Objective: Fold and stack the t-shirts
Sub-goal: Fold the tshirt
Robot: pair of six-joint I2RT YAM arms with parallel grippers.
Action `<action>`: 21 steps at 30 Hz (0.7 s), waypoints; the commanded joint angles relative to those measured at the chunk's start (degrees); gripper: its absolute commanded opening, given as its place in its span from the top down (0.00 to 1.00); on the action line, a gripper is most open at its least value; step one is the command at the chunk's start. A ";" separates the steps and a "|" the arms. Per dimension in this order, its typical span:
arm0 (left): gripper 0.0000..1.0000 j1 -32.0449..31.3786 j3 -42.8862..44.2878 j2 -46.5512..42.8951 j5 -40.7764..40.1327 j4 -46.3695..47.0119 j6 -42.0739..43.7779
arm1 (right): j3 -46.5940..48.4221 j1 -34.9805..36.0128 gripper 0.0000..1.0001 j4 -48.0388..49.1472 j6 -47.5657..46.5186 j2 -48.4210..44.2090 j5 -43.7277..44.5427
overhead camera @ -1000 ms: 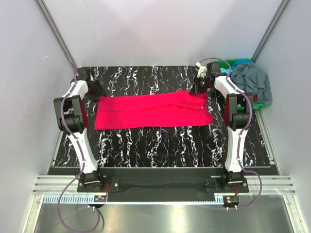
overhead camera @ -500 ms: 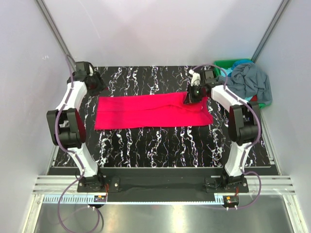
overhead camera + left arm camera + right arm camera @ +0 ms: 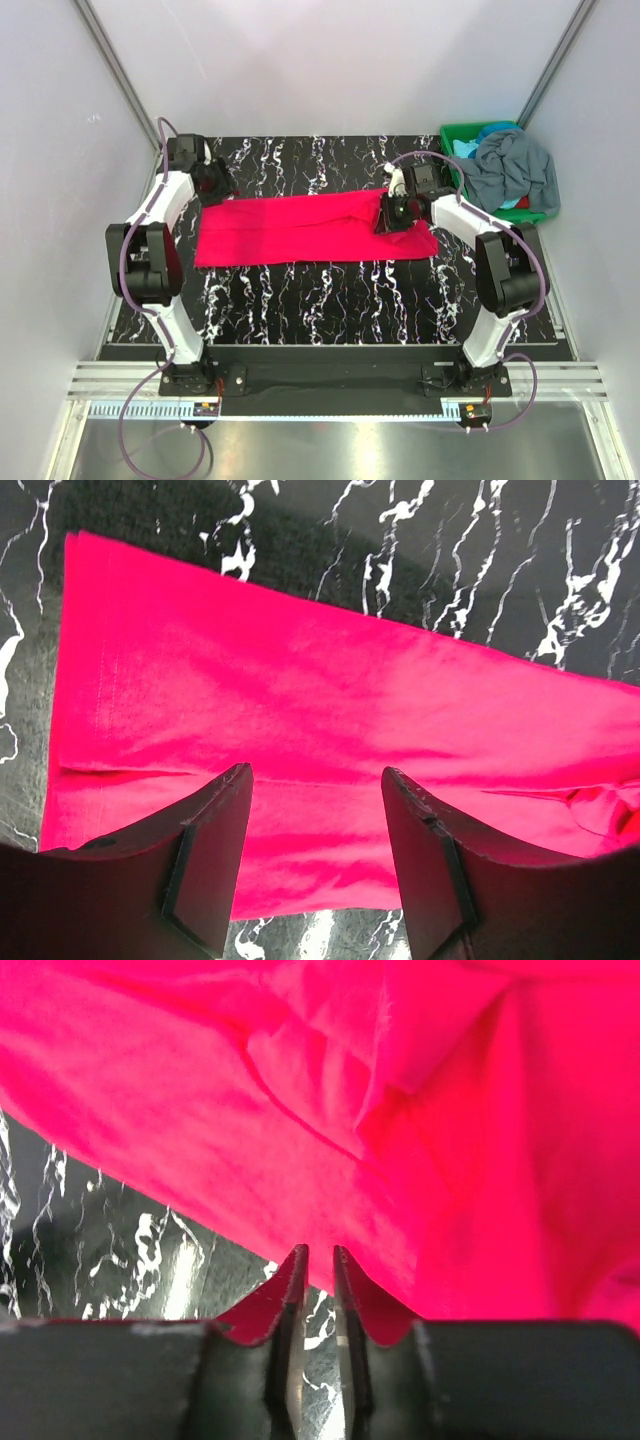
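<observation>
The magenta t-shirt [image 3: 310, 228] lies flat on the table as a long strip, with rumpled folds at its right end. It fills the left wrist view [image 3: 330, 700] and the right wrist view [image 3: 400, 1110]. My left gripper [image 3: 215, 185] [image 3: 315, 775] is open and empty, above the shirt's far left corner. My right gripper [image 3: 392, 215] [image 3: 320, 1255] has its jaws almost together, with only a thin slit between them. It sits low at the edge of the shirt's right end, with no cloth seen between the fingers. The grey-blue t-shirt [image 3: 515, 170] and the teal t-shirt [image 3: 468, 148] are heaped in the bin.
The green plastic bin [image 3: 455, 130] stands at the back right corner, beside the right arm. The black marbled table [image 3: 320, 290] shows bare in front of the shirt. Grey walls close in on the left, right and back.
My right gripper has moved slightly left and toward the front over the shirt's right end. My left gripper has moved right, to the shirt's far left corner.
</observation>
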 commanded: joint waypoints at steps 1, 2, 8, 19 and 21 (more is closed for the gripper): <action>0.40 -0.42 -0.44 -1.08 0.93 1.09 0.89 | 1.08 0.60 0.76 3.19 2.44 -6.23 5.87; 0.39 -0.60 -0.52 -1.17 1.72 1.35 0.81 | 1.43 0.60 0.70 3.62 2.89 -6.32 8.15; 0.42 -10.07 -3.51 -3.10 12.71 6.71 -1.48 | 4.69 0.78 0.67 -2.68 16.57 -8.06 27.11; 0.43 -22.31 -5.18 -4.77 18.25 19.10 -10.44 | -3.30 0.95 0.46 -8.68 46.55 -16.69 29.88; 0.43 -22.31 -6.14 -6.60 15.98 18.75 -9.49 | -4.44 0.95 0.46 -8.59 50.15 -16.34 29.88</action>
